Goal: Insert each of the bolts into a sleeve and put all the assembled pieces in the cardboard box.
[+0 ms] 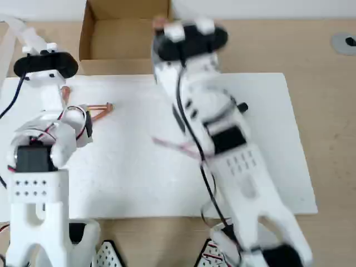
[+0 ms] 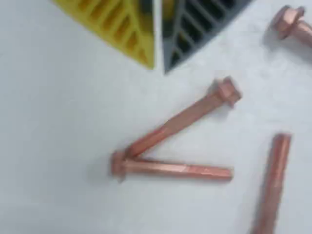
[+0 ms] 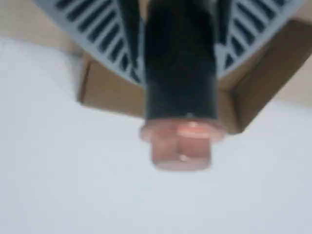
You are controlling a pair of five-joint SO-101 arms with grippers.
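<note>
Copper bolts (image 2: 170, 168) lie loose on the white sheet (image 2: 58, 146) near the left gripper (image 2: 160, 64), whose fingers are together and empty. The right gripper (image 3: 180, 48) is clamped on a black sleeve (image 3: 180, 83) with a bolt head (image 3: 181, 146) protruding, at the rim of the box (image 1: 85, 36).

Black sleeve (image 3: 180, 63) is held just in front of the open cardboard box (image 1: 125, 36), with a copper bolt head (image 3: 183, 146) protruding from its end. Two loose copper bolts (image 2: 170, 168) are laid flat in a V, touching at one end. Two more bolts (image 2: 273, 185) are partly seen nearby.
</note>
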